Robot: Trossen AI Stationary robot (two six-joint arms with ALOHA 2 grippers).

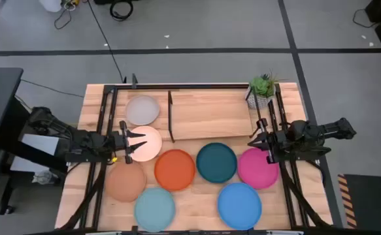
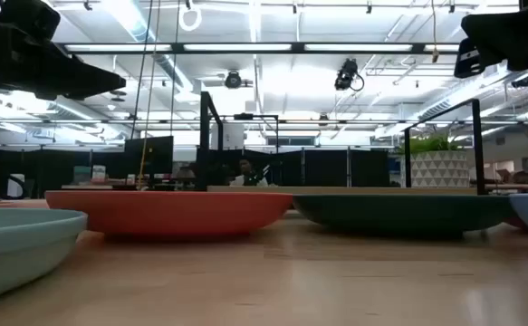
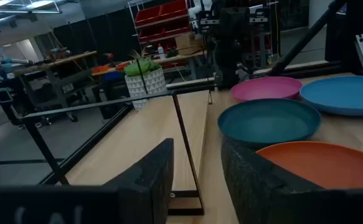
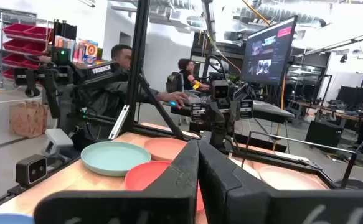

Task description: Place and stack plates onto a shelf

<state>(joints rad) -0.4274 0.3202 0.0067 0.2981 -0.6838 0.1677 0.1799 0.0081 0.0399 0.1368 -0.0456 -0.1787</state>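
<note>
Several plates lie flat on the table in the high view: grey-white (image 1: 142,109), pale peach (image 1: 152,147), orange (image 1: 174,169), dark teal (image 1: 216,162), magenta (image 1: 257,170), tan (image 1: 126,181), light blue (image 1: 155,207) and bright blue (image 1: 239,204). The shelf (image 1: 210,114), a light-wood board with black rod ends, sits at the far side and carries no plate. My left gripper (image 1: 136,141) hovers open over the peach plate's left edge. My right gripper (image 1: 258,137) hangs shut above the table between the shelf's right end and the magenta plate. In the low view both arms are well above the plates.
A small potted plant (image 1: 262,90) stands at the shelf's far right corner. Black frame rails (image 1: 102,117) run along both table sides. The grey-white plate lies just left of the shelf's left rod end (image 1: 170,114). People sit at desks in the room beyond.
</note>
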